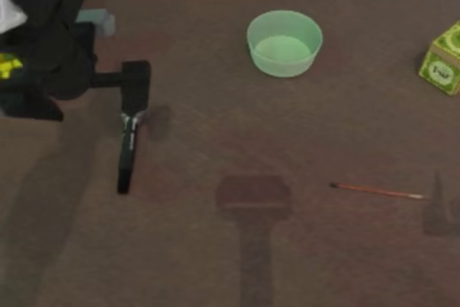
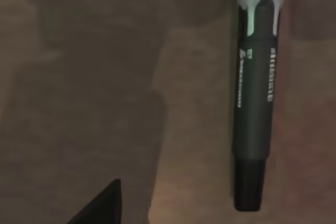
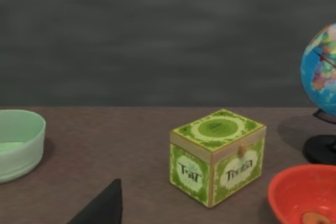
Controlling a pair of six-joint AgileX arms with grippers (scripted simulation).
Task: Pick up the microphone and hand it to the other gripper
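The left gripper [image 1: 134, 98] hangs over the microphone [image 1: 127, 150] on the worktop [image 1: 302, 141], jaw state unclear.

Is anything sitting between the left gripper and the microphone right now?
Nothing visible. In the top view the left gripper is directly over the head end of the microphone, which lies flat on the table. The green bowl and the orange-brown stick lie well off to the right.

Black left arm [image 1: 54, 48], yellow object beside it, white patch.
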